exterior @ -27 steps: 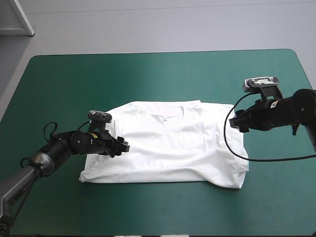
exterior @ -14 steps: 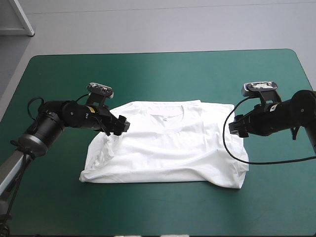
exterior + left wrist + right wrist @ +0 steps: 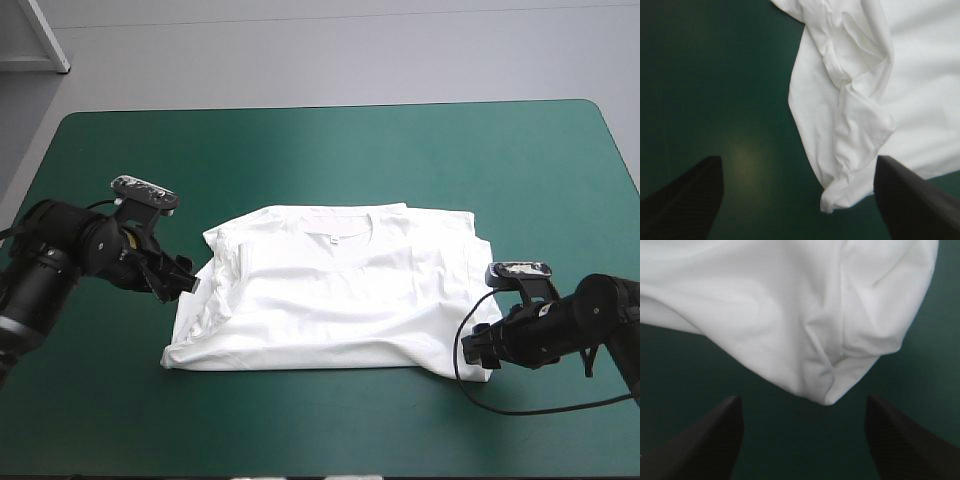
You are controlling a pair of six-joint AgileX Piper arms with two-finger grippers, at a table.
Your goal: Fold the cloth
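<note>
Table (image 3: 320, 135): teal-green cover over the whole top, lying flat and smooth. Corners rounded. A thin dark rim runs along the far edge. The colour reads brighter across the far middle and darker toward the near left corner. Left wrist view: cover (image 3: 715, 75) deep in tone, with one soft pale light patch (image 3: 742, 157) on it. Right wrist view: same cover (image 3: 790, 445), dark and even.
</note>
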